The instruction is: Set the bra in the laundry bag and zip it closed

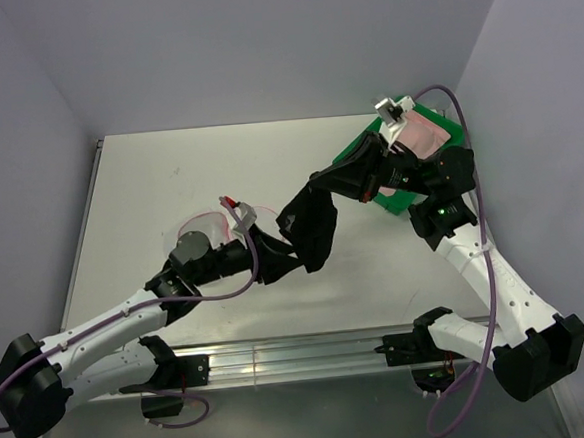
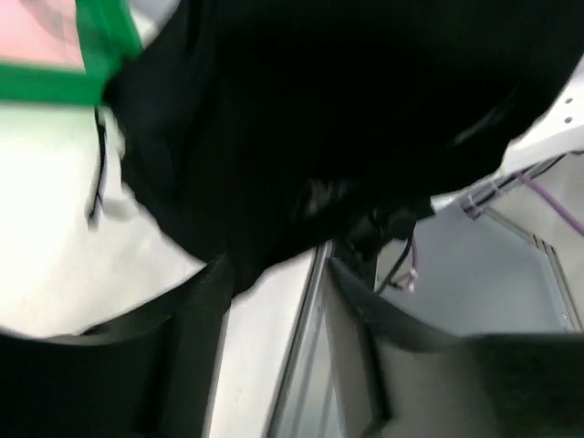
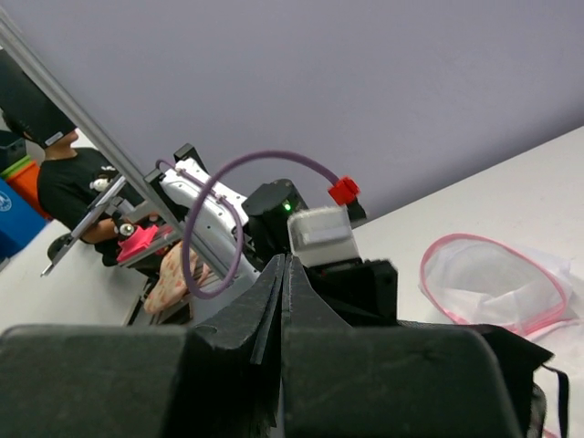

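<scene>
bra (image 1: pixel 311 233): one, black; laundry bag (image 3: pixel 493 274): one, at its 9 o'clock. right claw (image 3: pixel 282 274), reaching toward 9 o'clock, clenches bra; left claw (image 2: pixel 278 274) points toward 2 o'clock, grip cannot be told.

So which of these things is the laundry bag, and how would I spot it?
Start at the white table and follow the left arm to its wrist. Just beyond it, on the tabletop, lies a small round pouch of white see-through mesh. Its thin pink zip rim marks it out from the black bra and the larger green tray.
</scene>
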Action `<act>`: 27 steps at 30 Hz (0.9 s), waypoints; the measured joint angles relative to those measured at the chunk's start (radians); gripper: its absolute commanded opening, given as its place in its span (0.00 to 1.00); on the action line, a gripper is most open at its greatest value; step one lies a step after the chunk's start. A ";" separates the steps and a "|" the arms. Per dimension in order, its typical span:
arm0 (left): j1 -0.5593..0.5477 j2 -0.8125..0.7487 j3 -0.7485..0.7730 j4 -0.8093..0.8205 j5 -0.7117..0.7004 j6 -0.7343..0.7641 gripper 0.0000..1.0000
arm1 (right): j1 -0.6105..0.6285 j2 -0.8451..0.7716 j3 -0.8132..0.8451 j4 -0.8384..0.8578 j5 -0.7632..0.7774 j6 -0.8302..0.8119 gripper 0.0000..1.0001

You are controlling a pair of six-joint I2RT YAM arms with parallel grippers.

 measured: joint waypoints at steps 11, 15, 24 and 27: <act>-0.014 -0.018 0.013 0.077 -0.038 -0.030 0.93 | -0.002 -0.002 0.002 -0.057 0.045 -0.027 0.00; -0.023 -0.065 -0.006 0.063 -0.053 -0.030 0.89 | -0.002 -0.005 0.002 -0.082 0.076 -0.037 0.00; -0.035 0.002 0.034 0.035 -0.074 -0.026 0.99 | -0.002 -0.043 0.002 -0.153 0.164 -0.057 0.00; -0.042 0.016 0.043 0.031 -0.088 -0.023 0.95 | -0.002 -0.055 0.002 -0.166 0.179 -0.061 0.00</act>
